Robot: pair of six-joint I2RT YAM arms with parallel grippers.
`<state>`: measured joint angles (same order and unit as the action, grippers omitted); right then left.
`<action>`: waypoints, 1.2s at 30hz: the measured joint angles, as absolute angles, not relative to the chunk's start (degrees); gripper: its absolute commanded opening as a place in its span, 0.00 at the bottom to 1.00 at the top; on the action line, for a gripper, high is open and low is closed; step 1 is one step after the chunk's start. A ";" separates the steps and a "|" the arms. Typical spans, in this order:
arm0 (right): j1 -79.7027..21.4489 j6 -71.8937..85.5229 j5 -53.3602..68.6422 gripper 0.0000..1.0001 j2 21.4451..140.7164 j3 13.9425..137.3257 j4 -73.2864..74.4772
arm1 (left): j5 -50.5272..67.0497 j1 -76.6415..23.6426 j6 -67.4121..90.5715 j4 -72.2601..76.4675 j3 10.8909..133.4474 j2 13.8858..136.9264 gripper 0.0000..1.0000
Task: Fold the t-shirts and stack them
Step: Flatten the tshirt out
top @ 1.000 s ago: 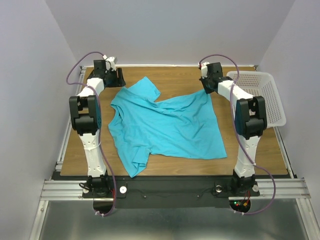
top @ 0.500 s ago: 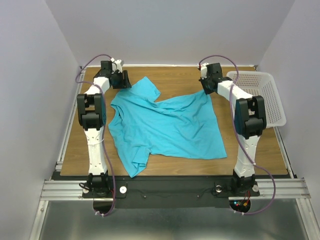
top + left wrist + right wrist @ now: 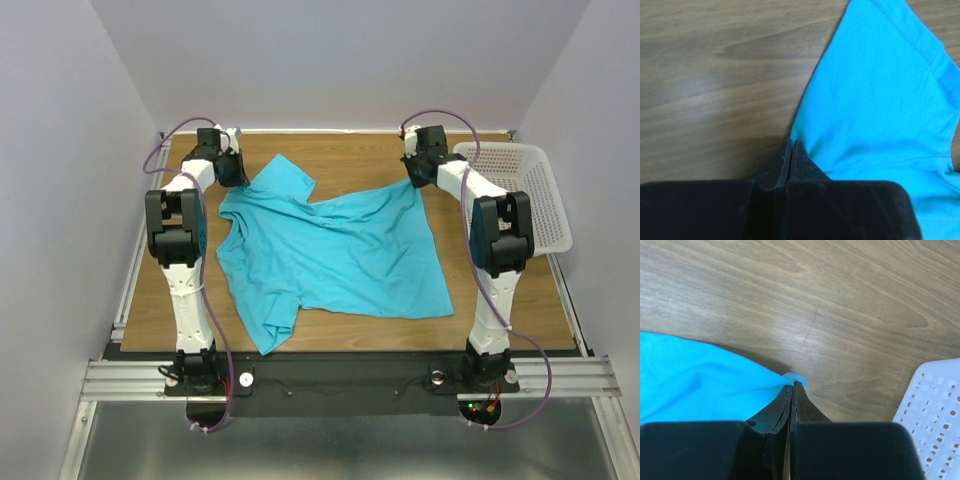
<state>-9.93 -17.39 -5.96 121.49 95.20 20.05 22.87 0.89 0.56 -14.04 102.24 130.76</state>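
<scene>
One turquoise t-shirt (image 3: 330, 250) lies crumpled and spread over the middle of the wooden table. My left gripper (image 3: 236, 176) is at its far left edge, beside a sleeve. In the left wrist view the jaws (image 3: 791, 143) are pressed together with the t-shirt (image 3: 880, 90) edge running into their tip. My right gripper (image 3: 413, 179) is at the shirt's far right corner. In the right wrist view it (image 3: 793, 385) is shut on the t-shirt (image 3: 690, 375), and a small fold of cloth pokes out past the tip.
A white mesh basket (image 3: 520, 190) stands at the table's right edge, close to the right arm; its corner shows in the right wrist view (image 3: 935, 410). Bare wood (image 3: 350, 150) runs along the back between the two grippers. Grey walls enclose the table.
The left gripper came down onto the shirt's edge and closed. The sleeve beside it shifted slightly left. The right arm has not moved.
</scene>
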 measured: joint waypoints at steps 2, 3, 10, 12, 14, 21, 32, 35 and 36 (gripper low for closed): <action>-9.54 -17.12 -5.98 0.01 121.49 95.33 20.08 | 21.80 1.65 1.43 -13.13 99.50 128.29 0.00; -9.17 -16.95 -6.00 0.01 121.49 95.61 20.10 | 21.30 2.17 2.00 -12.53 98.21 127.13 0.00; -7.49 -16.03 -5.89 0.01 121.80 98.65 19.77 | 19.88 8.78 6.07 -6.39 90.24 119.39 0.00; -7.46 -15.64 -5.56 0.01 122.43 99.83 19.14 | 19.90 9.89 6.76 -4.69 90.24 119.39 0.00; -7.49 -15.20 -5.37 0.01 123.31 100.79 18.79 | 20.14 10.24 7.64 -3.60 90.24 119.55 0.00; -7.35 -14.52 -4.12 0.01 127.98 104.53 18.52 | 22.98 9.26 10.39 -0.51 95.59 125.71 0.00; -7.20 -12.69 -5.63 0.01 134.26 111.20 17.28 | 20.75 8.62 12.99 0.58 98.48 130.89 0.00; -7.20 -12.23 -6.85 0.01 136.35 114.04 15.77 | 19.70 8.58 13.80 0.62 100.22 131.41 0.00; -7.20 -12.19 -7.16 0.01 136.79 114.50 15.59 | 19.51 8.56 14.06 0.64 101.14 131.92 0.00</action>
